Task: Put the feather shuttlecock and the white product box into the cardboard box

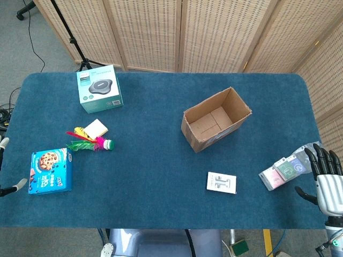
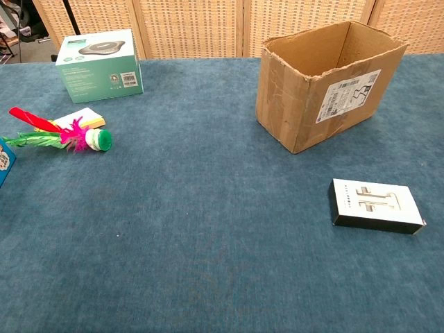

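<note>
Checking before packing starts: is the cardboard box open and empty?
Open and empty: the cardboard box stands upright, no top flaps, bare floor showing in the head view.

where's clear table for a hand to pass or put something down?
Widest bare patch: table centre, between feather shuttlecock and cardboard box, down to the front edge left of white product box. Crowded: left side around teal box, sticky notes, cookie box; packets by right hand.

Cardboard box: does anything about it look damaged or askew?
Yes. The cardboard box has a torn, ragged top rim with no flaps visible, and in the head view it sits turned at an angle to the table edges. It stands upright, open and empty; the shuttlecock and white box lie outside.
</note>
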